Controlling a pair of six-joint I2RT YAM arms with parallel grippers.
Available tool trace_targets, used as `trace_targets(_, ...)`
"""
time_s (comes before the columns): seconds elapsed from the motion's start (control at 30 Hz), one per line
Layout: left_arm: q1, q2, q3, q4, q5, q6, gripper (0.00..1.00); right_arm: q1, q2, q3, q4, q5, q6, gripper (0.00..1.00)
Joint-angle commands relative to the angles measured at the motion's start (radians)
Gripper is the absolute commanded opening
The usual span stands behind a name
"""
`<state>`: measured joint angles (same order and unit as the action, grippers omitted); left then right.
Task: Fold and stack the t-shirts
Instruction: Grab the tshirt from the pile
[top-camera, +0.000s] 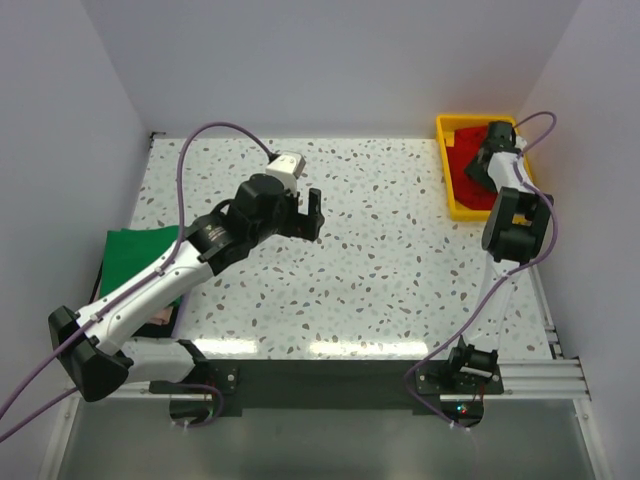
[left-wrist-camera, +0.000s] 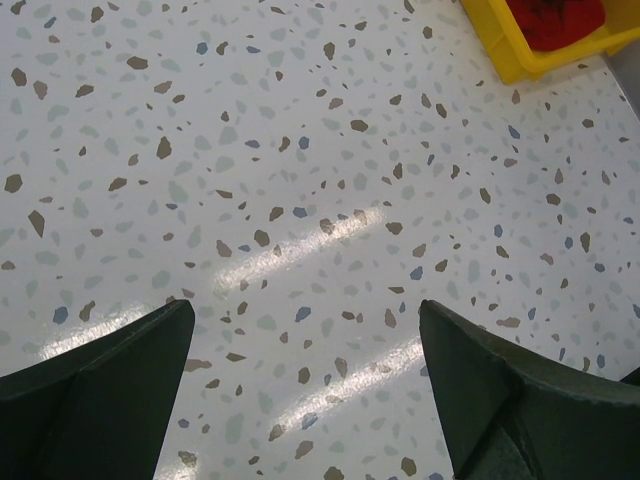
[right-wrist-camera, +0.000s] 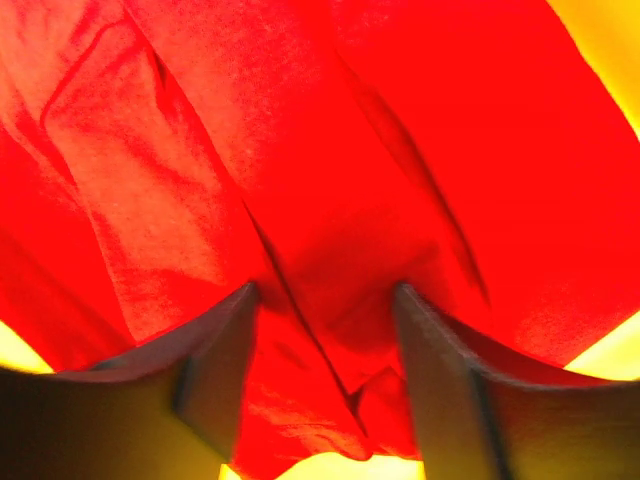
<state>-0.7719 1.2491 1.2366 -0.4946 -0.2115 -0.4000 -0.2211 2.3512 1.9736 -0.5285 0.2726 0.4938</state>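
The bright red t-shirt (top-camera: 460, 158) lies crumpled in the yellow tray (top-camera: 447, 125) at the back right. My right gripper (top-camera: 480, 166) is down in the tray. In the right wrist view the red t-shirt (right-wrist-camera: 250, 120) fills the frame, and the gripper (right-wrist-camera: 325, 295) is open with its fingertips pressed into the cloth and a raised fold between them. The dark green t-shirt (top-camera: 135, 255) lies flat at the table's left edge, partly under the left arm. My left gripper (top-camera: 308, 212) hovers open and empty over the bare table middle (left-wrist-camera: 305, 330).
The tray's yellow walls (right-wrist-camera: 610, 40) close in around the right gripper. The tray corner (left-wrist-camera: 510, 50) with red cloth (left-wrist-camera: 555, 18) shows far off in the left wrist view. A dark and pinkish item (top-camera: 162, 318) lies under the green shirt's near edge. White walls stand left, back and right.
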Motion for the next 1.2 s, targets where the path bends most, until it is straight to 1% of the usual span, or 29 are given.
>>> trace_targets(0.0, 0.010, -0.017, -0.009, 0.019, 0.014, 0.009, 1.00, 0.005, -0.023, 0.031, -0.001, -0.019, -0.006, 0.56)
trace_targets(0.03, 0.010, -0.019, -0.009, 0.019, 0.015, 0.010, 1.00, 0.003, -0.023, 0.037, -0.007, -0.029, -0.008, 0.51)
trace_targets(0.07, 0.010, -0.019, -0.011, 0.021, 0.015, 0.012, 1.00, 0.003, -0.026, 0.039, -0.010, -0.032, -0.009, 0.36)
trace_targets(0.13, 0.011, -0.019, -0.012, 0.022, 0.015, 0.010, 1.00, 0.003, -0.041, 0.033, -0.010, -0.049, -0.012, 0.24)
trace_targets(0.17, 0.011, -0.019, -0.012, 0.024, 0.015, 0.010, 1.00, 0.003, -0.049, 0.033, -0.011, -0.062, -0.012, 0.12)
trace_targets(0.2, 0.011, -0.019, -0.014, 0.025, 0.015, 0.010, 1.00, 0.003, -0.056, 0.033, -0.013, -0.067, -0.015, 0.08)
trace_targets(0.23, 0.013, -0.017, -0.014, 0.025, 0.018, 0.010, 1.00, 0.003, -0.072, 0.039, -0.016, -0.069, -0.015, 0.00)
trace_targets(0.33, 0.014, -0.014, -0.014, 0.027, 0.030, 0.009, 1.00, 0.005, -0.113, 0.031, -0.008, -0.070, -0.023, 0.00)
trace_targets(0.43, 0.016, -0.016, -0.011, 0.031, 0.060, 0.015, 1.00, 0.006, -0.188, 0.002, 0.008, -0.064, -0.027, 0.00)
trace_targets(0.53, 0.017, -0.017, -0.008, 0.037, 0.069, 0.015, 1.00, 0.015, -0.289, -0.056, 0.045, -0.041, -0.034, 0.00)
trace_targets(0.57, 0.017, -0.014, -0.006, 0.039, 0.072, 0.015, 1.00, 0.020, -0.349, -0.071, 0.054, -0.035, -0.035, 0.00)
trace_targets(0.67, 0.017, -0.007, 0.003, 0.042, 0.087, 0.013, 1.00, 0.045, -0.438, -0.120, 0.103, -0.013, -0.049, 0.00)
trace_targets(0.7, 0.017, -0.004, 0.006, 0.044, 0.089, 0.012, 1.00, 0.052, -0.499, -0.139, 0.114, -0.009, -0.060, 0.00)
trace_targets(0.77, 0.019, 0.003, 0.012, 0.042, 0.093, 0.009, 1.00, 0.078, -0.587, -0.145, 0.140, 0.007, -0.075, 0.00)
trace_targets(0.83, 0.019, 0.006, 0.014, 0.042, 0.093, 0.003, 1.00, 0.109, -0.641, -0.137, 0.156, 0.011, -0.087, 0.00)
trace_targets(0.9, 0.019, 0.007, 0.012, 0.045, 0.087, 0.001, 1.00, 0.132, -0.719, -0.108, 0.168, 0.007, -0.101, 0.00)
trace_targets(1.03, 0.025, 0.006, 0.008, 0.048, 0.080, -0.010, 1.00, 0.209, -0.846, -0.062, 0.209, -0.036, -0.110, 0.00)
trace_targets(1.17, 0.031, 0.006, 0.000, 0.051, 0.074, -0.023, 1.00, 0.261, -0.943, -0.026, 0.292, -0.177, -0.057, 0.00)
